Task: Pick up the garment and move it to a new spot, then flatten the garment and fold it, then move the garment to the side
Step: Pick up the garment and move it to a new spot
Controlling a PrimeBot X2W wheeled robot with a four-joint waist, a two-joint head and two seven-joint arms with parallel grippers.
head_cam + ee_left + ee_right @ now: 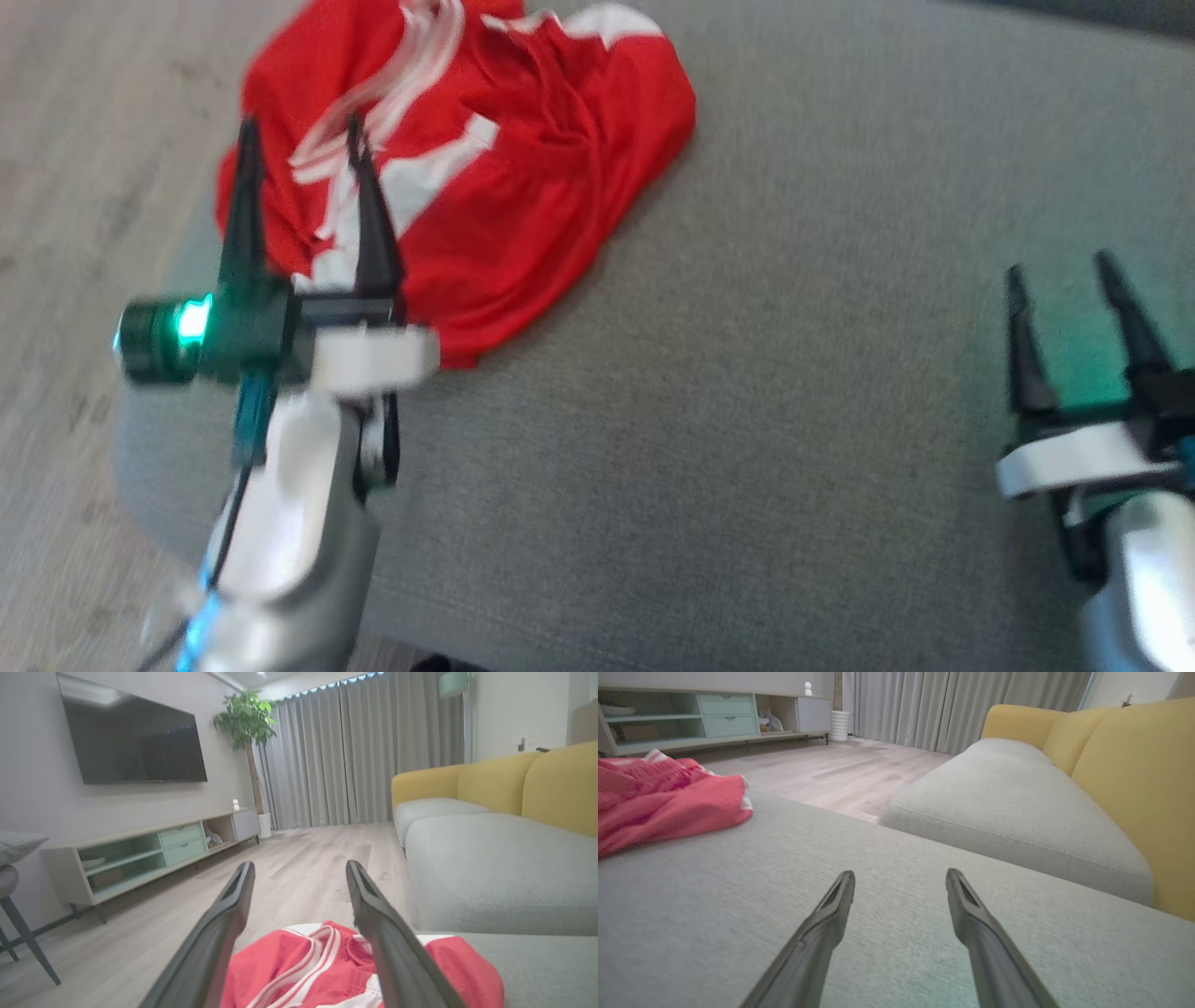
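The garment (pixel 523 177) is red with white stripes and lies crumpled at the far left of a grey cushioned seat (pixel 747 420). Over its near left part hovers my left gripper (pixel 301 131), open, with nothing between its fingers. In the left wrist view the garment (pixel 299 970) lies just below the left gripper (pixel 299 870). My right gripper (pixel 1060 266) stands open above bare cushion at the right, well apart from the cloth. In the right wrist view the right gripper (pixel 900 875) points across the seat, and the garment (pixel 663 798) lies far off to the left.
The seat's left edge drops to a pale wooden floor (pixel 84 187). Beyond are a yellow-backed sofa with grey cushions (pixel 495 868), a low TV cabinet (pixel 140 854) under a wall screen, a potted plant (pixel 245 718) and grey curtains (pixel 355 751).
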